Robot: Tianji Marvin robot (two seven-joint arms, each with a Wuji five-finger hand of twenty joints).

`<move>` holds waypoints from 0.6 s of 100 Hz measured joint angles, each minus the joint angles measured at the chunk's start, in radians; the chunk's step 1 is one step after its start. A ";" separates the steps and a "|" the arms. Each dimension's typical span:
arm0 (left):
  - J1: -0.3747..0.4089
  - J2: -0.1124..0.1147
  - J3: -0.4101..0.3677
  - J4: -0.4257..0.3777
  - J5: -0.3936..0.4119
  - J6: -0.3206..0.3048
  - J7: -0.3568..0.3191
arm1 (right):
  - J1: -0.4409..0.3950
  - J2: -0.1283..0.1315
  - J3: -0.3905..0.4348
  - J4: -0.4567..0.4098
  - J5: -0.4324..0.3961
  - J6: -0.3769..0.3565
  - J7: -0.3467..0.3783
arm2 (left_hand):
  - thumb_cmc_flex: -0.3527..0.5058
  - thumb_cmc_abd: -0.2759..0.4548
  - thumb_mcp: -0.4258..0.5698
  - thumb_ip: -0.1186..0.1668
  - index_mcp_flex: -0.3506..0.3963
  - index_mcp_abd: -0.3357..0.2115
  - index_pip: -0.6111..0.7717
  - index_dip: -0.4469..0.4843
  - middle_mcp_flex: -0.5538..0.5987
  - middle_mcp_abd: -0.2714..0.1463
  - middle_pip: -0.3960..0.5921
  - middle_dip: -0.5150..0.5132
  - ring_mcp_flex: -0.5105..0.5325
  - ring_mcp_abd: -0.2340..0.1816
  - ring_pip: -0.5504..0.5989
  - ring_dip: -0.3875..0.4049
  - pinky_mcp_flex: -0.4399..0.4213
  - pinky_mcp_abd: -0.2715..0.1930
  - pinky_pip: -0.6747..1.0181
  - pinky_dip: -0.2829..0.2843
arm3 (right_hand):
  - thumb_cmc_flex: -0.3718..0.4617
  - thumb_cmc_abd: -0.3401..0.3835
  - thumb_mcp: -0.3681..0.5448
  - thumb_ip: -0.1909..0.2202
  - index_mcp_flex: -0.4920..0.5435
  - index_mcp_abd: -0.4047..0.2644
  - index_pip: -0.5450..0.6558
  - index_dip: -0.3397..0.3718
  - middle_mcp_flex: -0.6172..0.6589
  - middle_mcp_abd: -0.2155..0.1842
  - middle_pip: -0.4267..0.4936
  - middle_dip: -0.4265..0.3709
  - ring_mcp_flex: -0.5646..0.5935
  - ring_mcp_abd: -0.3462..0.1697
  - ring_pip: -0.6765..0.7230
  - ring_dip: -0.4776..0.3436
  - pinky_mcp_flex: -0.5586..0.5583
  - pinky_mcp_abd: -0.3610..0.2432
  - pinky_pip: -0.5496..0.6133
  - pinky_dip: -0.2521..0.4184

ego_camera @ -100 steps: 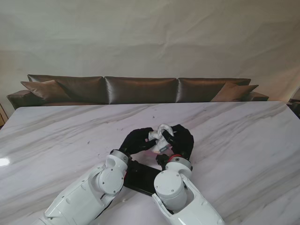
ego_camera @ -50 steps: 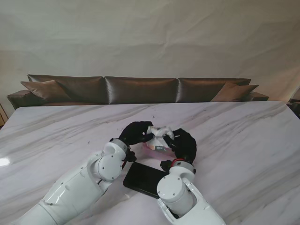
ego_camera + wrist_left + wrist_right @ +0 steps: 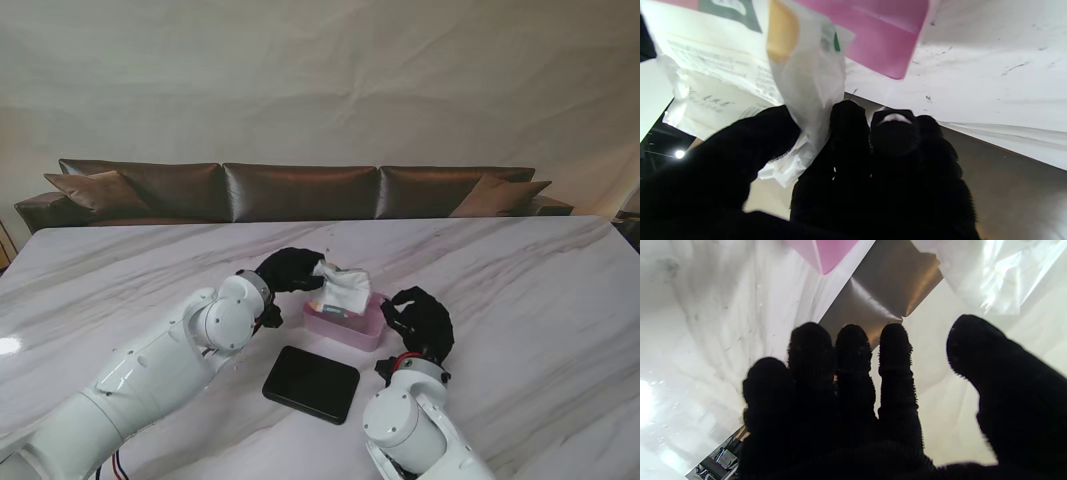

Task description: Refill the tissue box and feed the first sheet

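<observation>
While the plastic-wrapped white tissue pack [image 3: 339,290] sat partly inside the open pink plastic tissue box [image 3: 350,324], tilted and standing proud of the rim, the refill step looked to be in hand rather than finished. The left robot hand [image 3: 289,270], gloved in black, was pinching the pack's thin clear wrapper between thumb and fingers [image 3: 846,123], as the left wrist view showed plainly, with the printed side of the pack and a corner of the pink box beyond it. The right robot hand [image 3: 420,318] held nothing; its fingers [image 3: 893,350] were spread apart, and it hovered just beside the box's right end, apart from the pack. By my judgement the next move called for pressing the pack down level into the box, probably with the free right hand steadying the box wall so it would not slide on the smooth white marble tabletop [image 3: 520,280]; only then could the first sheet be fed out. A flat black rectangular lid [image 3: 311,383], likely the box's cover, lay on the tabletop nearer to me than the box, close by but not touching it, and would have to be fetched later. The loose wrapper might bunch or catch on the rim. A brown leather sofa [image 3: 300,190] stood beyond the far edge, out of the way.
</observation>
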 measured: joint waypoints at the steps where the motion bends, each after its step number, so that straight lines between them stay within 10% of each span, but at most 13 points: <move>1: -0.003 -0.001 0.002 0.004 -0.005 0.000 -0.001 | -0.001 0.000 0.001 0.000 -0.001 0.000 0.000 | 0.000 0.000 0.000 0.000 0.000 0.000 0.000 0.000 0.000 0.000 0.000 0.000 0.000 0.000 0.000 0.000 0.000 0.000 0.000 0.000 | 0.000 0.000 0.000 0.000 0.000 0.000 0.000 0.000 0.000 0.000 0.000 0.000 0.000 0.000 0.000 0.000 0.000 0.000 0.000 0.000; 60: -0.154 -0.066 0.142 0.220 -0.118 -0.044 -0.070 | -0.039 0.010 0.025 -0.014 -0.003 0.012 0.015 | 0.000 0.000 -0.004 0.000 0.009 0.000 0.001 -0.112 0.000 0.000 0.000 -0.024 0.000 0.000 0.001 -0.002 0.000 0.000 0.000 0.000 | 0.000 0.000 0.000 0.000 0.000 0.000 0.000 -0.001 0.000 0.000 0.000 0.000 0.000 0.000 0.000 0.000 0.000 0.000 -0.001 0.001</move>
